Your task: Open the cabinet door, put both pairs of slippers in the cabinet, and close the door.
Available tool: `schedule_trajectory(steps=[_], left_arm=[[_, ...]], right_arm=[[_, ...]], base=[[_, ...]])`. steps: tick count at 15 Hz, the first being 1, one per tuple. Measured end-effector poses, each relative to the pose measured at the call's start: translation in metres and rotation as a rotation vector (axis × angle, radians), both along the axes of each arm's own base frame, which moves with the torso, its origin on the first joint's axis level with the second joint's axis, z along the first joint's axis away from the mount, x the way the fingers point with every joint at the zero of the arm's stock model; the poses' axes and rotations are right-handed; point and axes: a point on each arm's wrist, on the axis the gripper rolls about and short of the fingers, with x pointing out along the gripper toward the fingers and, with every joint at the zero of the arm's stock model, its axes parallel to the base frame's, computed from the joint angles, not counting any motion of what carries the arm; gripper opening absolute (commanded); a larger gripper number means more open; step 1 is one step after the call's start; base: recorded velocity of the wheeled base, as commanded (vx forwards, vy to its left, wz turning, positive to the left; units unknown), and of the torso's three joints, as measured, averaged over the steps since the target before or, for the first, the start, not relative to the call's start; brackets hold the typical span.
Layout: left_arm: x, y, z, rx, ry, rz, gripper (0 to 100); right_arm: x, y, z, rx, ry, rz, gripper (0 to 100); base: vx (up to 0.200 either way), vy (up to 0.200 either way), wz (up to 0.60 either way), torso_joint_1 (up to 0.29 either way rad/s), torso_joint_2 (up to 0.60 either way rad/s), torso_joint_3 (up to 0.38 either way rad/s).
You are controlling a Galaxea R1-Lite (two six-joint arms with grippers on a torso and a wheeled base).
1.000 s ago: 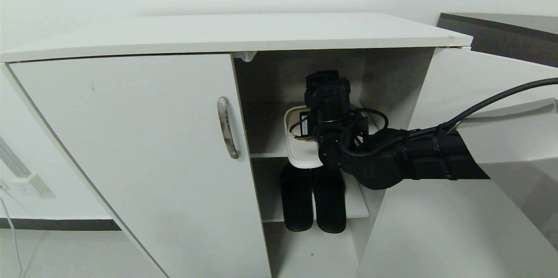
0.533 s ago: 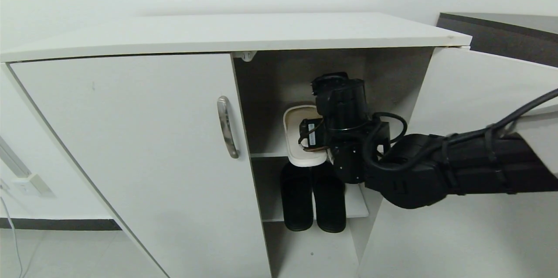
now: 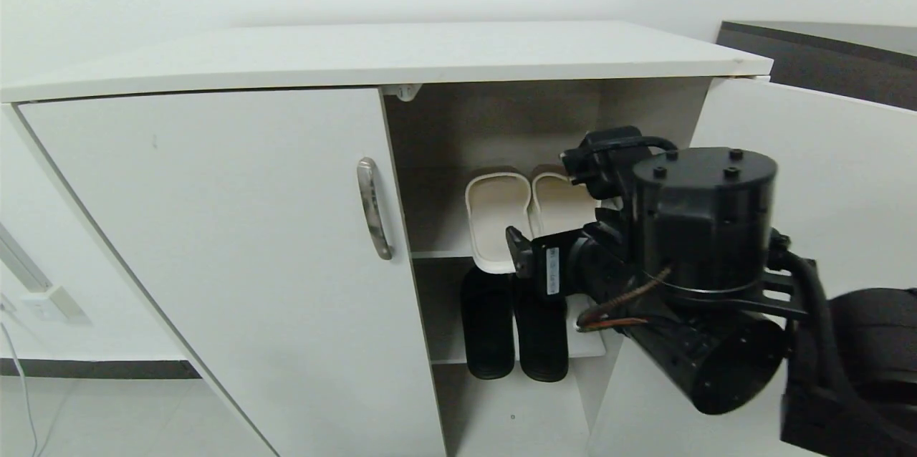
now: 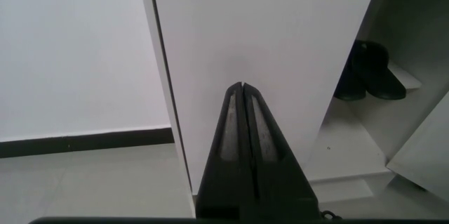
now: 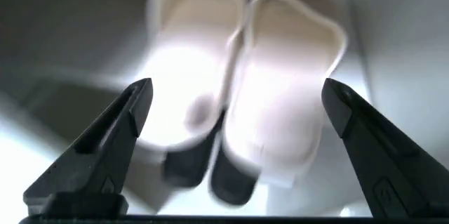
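Head view of a white cabinet whose right door stands swung open at the right of the frame, while the left door is closed. Inside, a pair of white slippers lies side by side on the upper shelf at the centre of the frame. A pair of black slippers lies on the shelf directly below, ends overhanging its front edge. Both pairs appear stowed, so the opening and placing steps look done; closing the right door is what seems left. Right wrist view shows the right gripper with jaws spread wide and empty, the white slippers beyond and apparently clear of them. Left wrist view shows the left gripper with jaws pressed together on nothing, facing the closed left door
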Motion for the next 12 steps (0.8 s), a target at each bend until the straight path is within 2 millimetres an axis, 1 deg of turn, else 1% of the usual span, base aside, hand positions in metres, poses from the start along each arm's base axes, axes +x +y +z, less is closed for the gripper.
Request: schedule_trajectory(steps=[2, 4, 5, 9, 12], left_arm=[[0.000, 0.000, 0.000, 0.000, 0.000, 0.000, 0], [0.000, 0.000, 0.000, 0.000, 0.000, -0.001, 0], [0.000, 0.000, 0.000, 0.000, 0.000, -0.002, 0], [0.000, 0.000, 0.000, 0.000, 0.000, -0.002, 0], [0.000, 0.000, 0.000, 0.000, 0.000, -0.002, 0]], right_arm=[[-0.014, -0.010, -0.004, 0.008, 0.001, 0.056, 0], [-0.024, -0.018, -0.010, 0.001, 0.006, 0.073, 0], [-0.027, -0.020, -0.009, 0.001, 0.006, 0.080, 0], [-0.030, -0.024, -0.007, 0.014, 0.001, 0.082, 0], [-0.030, -0.024, -0.007, 0.016, 0.001, 0.082, 0]], base=[[0.000, 0.000, 0.00, 0.000, 0.00, 0.000], [0.000, 0.000, 0.00, 0.000, 0.00, 0.000], [0.000, 0.000, 0.00, 0.000, 0.00, 0.000], [0.000, 0.000, 0.00, 0.000, 0.00, 0.000], [-0.200, 0.000, 0.00, 0.002, 0.01, 0.002]])
